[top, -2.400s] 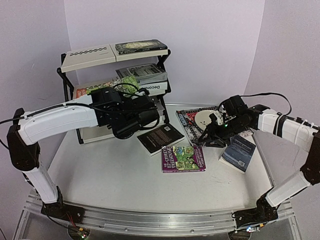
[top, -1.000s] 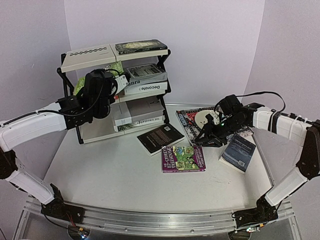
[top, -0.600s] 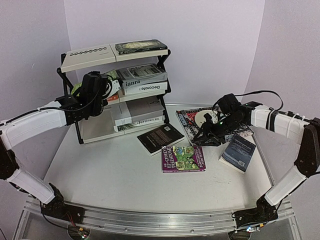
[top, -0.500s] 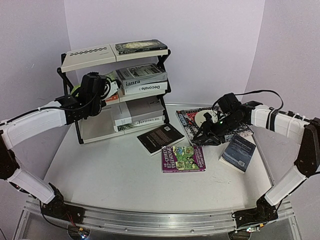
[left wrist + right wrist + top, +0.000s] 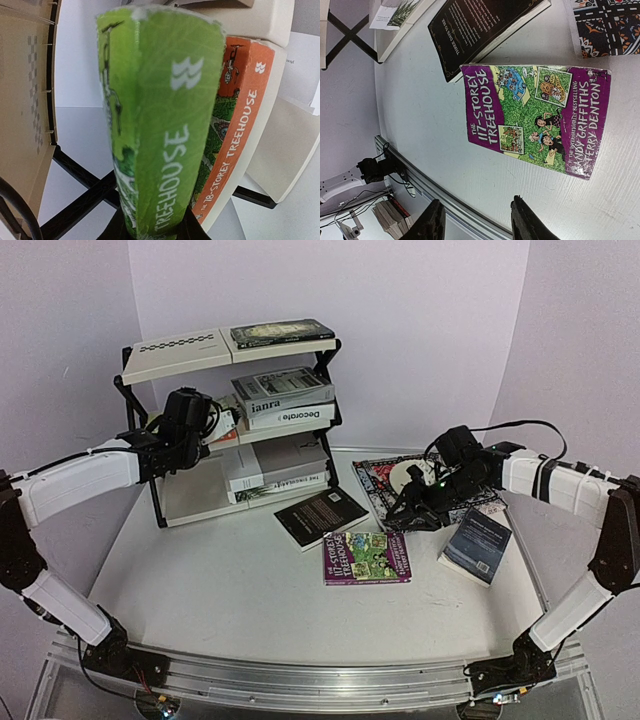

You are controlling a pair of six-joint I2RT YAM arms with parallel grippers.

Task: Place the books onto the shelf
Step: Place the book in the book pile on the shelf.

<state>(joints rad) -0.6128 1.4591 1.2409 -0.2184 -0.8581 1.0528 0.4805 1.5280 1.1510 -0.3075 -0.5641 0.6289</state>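
Jaws of the left gripper (image 5: 212,420) are closed narrowly on the near end of a green book (image 5: 160,125), held at the left end of the shelf's (image 5: 180,345) middle tier. Its spine faces the wrist, and its long axis runs away from the jaws, toward the tier. An orange book (image 5: 245,115) lies against its right side, apparently touching.

Judgement: the coming move is a push along that axis, then release. Only the left arm is placed for it.

Right gripper (image 5: 477,212): jaws partly open and empty, hovering well right of the shelf above a purple book (image 5: 535,115) lying flat. A black book (image 5: 322,515) lies between that and the shelf.
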